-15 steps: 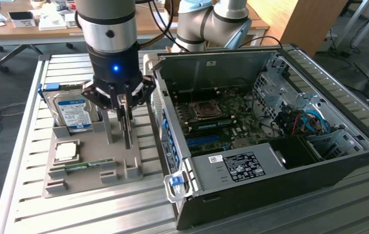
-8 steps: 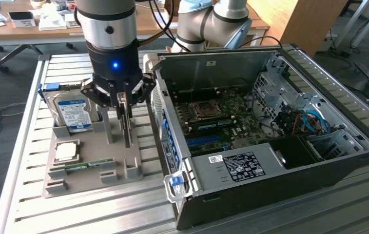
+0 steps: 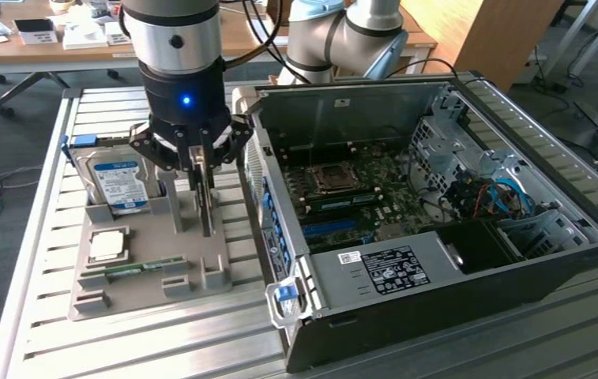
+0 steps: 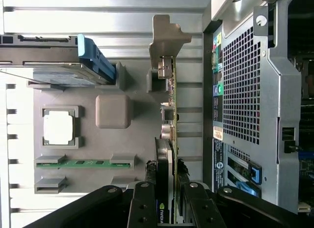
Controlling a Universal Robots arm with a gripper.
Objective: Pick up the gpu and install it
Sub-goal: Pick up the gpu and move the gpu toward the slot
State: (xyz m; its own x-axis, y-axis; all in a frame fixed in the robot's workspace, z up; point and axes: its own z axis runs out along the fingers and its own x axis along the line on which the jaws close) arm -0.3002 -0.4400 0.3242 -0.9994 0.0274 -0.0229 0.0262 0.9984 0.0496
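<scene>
Now | hand [image 3: 204, 175] clamped on gpu [image 4: 171, 115]; gpu upright between its fingers | above grey holder [image 3: 141, 294]

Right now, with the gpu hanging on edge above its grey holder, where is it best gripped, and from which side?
Its upper long edge, from straight above. The gpu hangs upright above the grey holder, lower edge free, so its two flat faces are free to pinch. The hand is closed across them.
</scene>
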